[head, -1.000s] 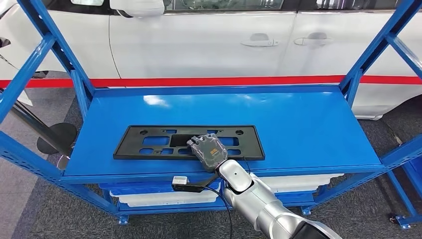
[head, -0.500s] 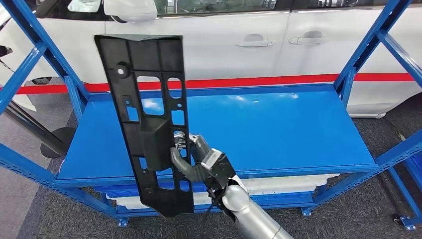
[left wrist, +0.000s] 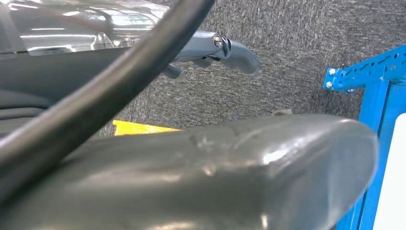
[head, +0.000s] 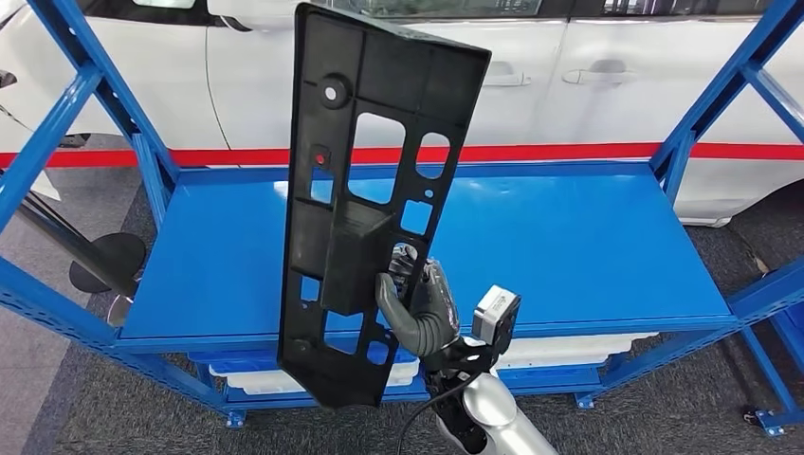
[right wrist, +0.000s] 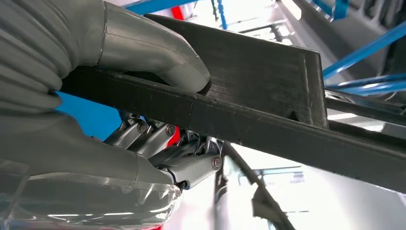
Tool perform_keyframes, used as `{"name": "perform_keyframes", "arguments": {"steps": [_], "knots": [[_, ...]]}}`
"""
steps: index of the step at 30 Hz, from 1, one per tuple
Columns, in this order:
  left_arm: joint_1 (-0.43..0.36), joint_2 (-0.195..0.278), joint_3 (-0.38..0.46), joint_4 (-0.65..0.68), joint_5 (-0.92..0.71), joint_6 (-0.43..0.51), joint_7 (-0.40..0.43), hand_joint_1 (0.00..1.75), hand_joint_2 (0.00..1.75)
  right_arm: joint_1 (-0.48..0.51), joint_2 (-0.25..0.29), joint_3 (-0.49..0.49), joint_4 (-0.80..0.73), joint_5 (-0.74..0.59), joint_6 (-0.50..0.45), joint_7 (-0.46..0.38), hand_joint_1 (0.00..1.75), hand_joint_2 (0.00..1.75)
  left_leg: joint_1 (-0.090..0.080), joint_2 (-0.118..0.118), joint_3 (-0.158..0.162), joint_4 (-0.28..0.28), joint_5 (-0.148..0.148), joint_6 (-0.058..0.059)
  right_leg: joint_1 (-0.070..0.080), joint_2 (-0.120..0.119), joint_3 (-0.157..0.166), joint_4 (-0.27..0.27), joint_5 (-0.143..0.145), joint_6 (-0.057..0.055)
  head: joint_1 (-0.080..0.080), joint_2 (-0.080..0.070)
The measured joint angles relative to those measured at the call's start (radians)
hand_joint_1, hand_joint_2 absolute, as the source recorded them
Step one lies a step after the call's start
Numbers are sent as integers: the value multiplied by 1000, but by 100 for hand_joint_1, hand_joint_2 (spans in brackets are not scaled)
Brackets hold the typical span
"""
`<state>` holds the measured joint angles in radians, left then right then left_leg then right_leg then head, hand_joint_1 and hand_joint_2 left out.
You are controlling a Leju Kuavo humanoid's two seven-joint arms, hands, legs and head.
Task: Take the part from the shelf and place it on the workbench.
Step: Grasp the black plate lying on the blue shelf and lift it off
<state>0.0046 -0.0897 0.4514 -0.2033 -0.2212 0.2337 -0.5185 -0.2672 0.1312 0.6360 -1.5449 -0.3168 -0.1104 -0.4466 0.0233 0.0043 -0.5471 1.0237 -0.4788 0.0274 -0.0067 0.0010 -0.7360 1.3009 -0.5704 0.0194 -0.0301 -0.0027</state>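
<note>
Right hand [head: 417,308] grips the part [head: 370,190]; thumb over, fingers [right wrist: 158,139] under.

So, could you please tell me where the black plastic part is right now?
In the head view, the black plastic part stands nearly upright, left of centre, gripped by the right hand before the blue metal shelf.

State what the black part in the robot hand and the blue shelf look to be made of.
Black part: likely moulded plastic, matte, with ribs and cut-out openings.
Blue shelf: apparently painted sheet metal, glossy, reflecting ceiling light, on perforated uprights.
</note>
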Motion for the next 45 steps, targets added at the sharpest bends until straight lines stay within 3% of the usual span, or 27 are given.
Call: {"name": "perform_keyframes", "arguments": {"steps": [1, 3, 5, 9, 11, 13, 15, 16, 18, 20, 23, 24, 25, 26, 28, 29, 30, 31, 32, 33, 35, 36, 38, 40, 43, 44, 45], "knots": [[-1, -1, 2, 0, 0, -1, 2, 0, 0, 7, -3, 0, 0, 7, -11, -1, 175, 175, 0, -1, 1, 0, -1, -1, 0, 0, 15, -35, 29, -2, 0, 0], [-2, -5, 9, 0, -1, -2, 8, 0, 0, 22, -7, -1, -1, 24, -32, -9, 175, 175, -1, -3, 3, 0, -4, -5, 2, 1, 75, -164, 99, -13, 0, 0], [-2, -8, 16, 0, -2, -2, 16, 0, 0, 45, -12, -1, -1, 34, -43, -22, 175, 175, -6, -6, 1, 3, -6, -14, 7, 1, 114, -252, 127, -23, 0, 0], [-1, -9, 23, 0, -6, -1, 24, 0, 0, 102, -20, -3, -3, 32, -49, -42, 175, 175, -4, -6, -6, 14, -23, -37, 6, 0, 118, -276, 132, -38, 0, 0], [0, -10, 25, 0, -8, -1, 24, 0, 0, 116, -21, -4, -7, 29, -49, -47, 175, 175, -2, -6, -32, 88, -83, -44, 2, -2, 115, -282, 140, -49, 0, 0], [0, -11, 26, 0, -10, 0, 25, 0, 0, 127, -22, -7, -9, 28, -49, -50, 175, 175, -2, -6, -74, 212, -155, -48, 4, -3, 106, -280, 145, -54, 0, 0], [1, -11, 27, 0, -16, -1, 25, 0, 0, 142, -23, -13, -10, 29, -50, -54, 175, 175, -2, -6, -81, 263, -172, -50, 6, -4, 94, -275, 152, -54, 0, 0], [1, -11, 27, 0, -19, -2, 25, 0, 0, 149, -24, -16, -12, 31, -50, -56, 175, 175, -2, -6, -58, 232, -153, -49, 6, -4, 87, -271, 156, -52, 0, 0], [-1, -10, 27, 0, -27, -4, 26, 0, 0, 158, -25, -23, -20, 38, -50, -62, 175, 175, -3, -6, 20, 99, -102, -44, 7, -3, 74, -262, 164, -46, 0, 0], [-4, -9, 27, 0, -33, -8, 27, 0, 0, 163, -25, -27, -29, 45, -50, -67, 175, 175, -8, -8, 65, 9, -73, -34, 8, -2, 66, -256, 173, -35, 0, 0], [-4, -8, 27, 0, -38, -12, 28, 0, 0, 170, -27, -30, -36, 48, -51, -70, 175, 175, -13, -8, 59, -3, -51, -16, 6, -1, 65, -263, 194, -17, 0, 0], [-4, -9, 27, 0, -39, -14, 28, 0, 0, 173, -27, -32, -38, 49, -51, -71, 175, 175, -11, -6, 54, -7, -39, -10, 4, 0, 60, -259, 187, -11, 0, 0], [-5, -9, 27, 0, -40, -14, 28, 0, 0, 175, -28, -35, -40, 50, -52, -71, 175, 175, -9, -3, 45, -10, -26, -2, 3, 2, 51, -241, 162, -6, 0, 0], [-6, -9, 27, 0, -41, -15, 28, 0, 0, 177, -29, -39, -42, 52, -52, -72, 175, 175, -6, -1, 33, -13, -12, 4, 2, 3, 37, -203, 118, -1, 0, 0], [-6, -8, 27, 0, -44, -15, 28, 0, 0, 181, -30, -44, -43, 55, -53, -72, 175, 175, -7, 2, 4, -12, 9, 11, -2, 3, 4, -79, 18, 8, 0, 0], [-5, -8, 27, 0, -45, -15, 29, 0, 0, 183, -31, -46, -43, 56, -53, -72, 175, 175, -7, 4, -11, -10, 19, 11, -4, 3, -6, -22, -11, 12, 0, 0], [-5, -8, 27, 0, -46, -15, 29, 0, 0, 185, -32, -47, -43, 57, -53, -72, 175, 175, -7, 5, -26, -8, 28, 10, -6, 3, -1, 9, -17, 14, 0, 0], [-5, -8, 27, 0, -47, -15, 29, 0, 0, 187, -33, -48, -43, 58, -53, -72, 175, 175, -7, 5, -40, -6, 36, 7, -8, 2, 23, 3, -3, 16, 0, 0], [-5, -8, 27, 0, -49, -16, 29, 0, 0, 188, -33, -49, -43, 58, -53, -72, 175, 175, -7, 5, -52, -3, 44, 5, -10, 2, 64, -38, 19, 15, 0, 0], [-5, -8, 27, 0, -50, -16, 30, 0, 0, 188, -34, -50, -44, 59, -53, -72, 175, 175, -7, 5, -61, -1, 51, 1, -11, 1, 121, -107, 38, 13, 0, 0], [-6, -8, 27, 0, -53, -18, 31, 0, 0, 187, -34, -50, -49, 62, -53, -73, 175, 175, -9, 4, -74, 1, 66, -10, -8, 2, 217, -243, 45, 3, 0, 0], [-6, -8, 27, 0, -54, -19, 32, 0, 0, 186, -34, -51, -51, 63, -54, -73, 175, 175, -10, 3, -77, 0, 74, -17, -5, 3, 240, -282, 42, -2, 0, 0], [-5, -7, 27, 0, -56, -19, 33, 0, 0, 186, -34, -52, -53, 65, -54, -74, 175, 175, -9, 3, -81, -6, 90, -31, -1, 4, 238, -298, 49, -17, -1, 0], [-4, -7, 27, 0, -58, -20, 34, 0, 0, 185, -33, -52, -53, 67, -54, -73, 175, 175, -6, 2, -93, 10, 68, -41, -3, 0, 223, -303, 69, -35, -1, 0], [-3, -7, 27, 0, -60, -22, 35, 0, 0, 185, -32, -52, -53, 72, -54, -72, 175, 175, -3, 1, -135, 156, -73, -48, -1, -5, 185, -306, 104, -55, -1, 0], [-3, -6, 27, 0, -61, -24, 35, 0, 0, 185, -32, -52, -53, 74, -54, -72, 175, 175, -3, 1, -145, 218, -107, -50, 2, -5, 169, -305, 115, -57, -1, 0], [-3, -5, 27, 0, -61, -25, 35, 0, 0, 185, -32, -52, -53, 76, -54, -71, 175, 175, -3, 1, -144, 259, -116, -50, 4, -6, 154, -302, 126, -57, -1, 0]]}}
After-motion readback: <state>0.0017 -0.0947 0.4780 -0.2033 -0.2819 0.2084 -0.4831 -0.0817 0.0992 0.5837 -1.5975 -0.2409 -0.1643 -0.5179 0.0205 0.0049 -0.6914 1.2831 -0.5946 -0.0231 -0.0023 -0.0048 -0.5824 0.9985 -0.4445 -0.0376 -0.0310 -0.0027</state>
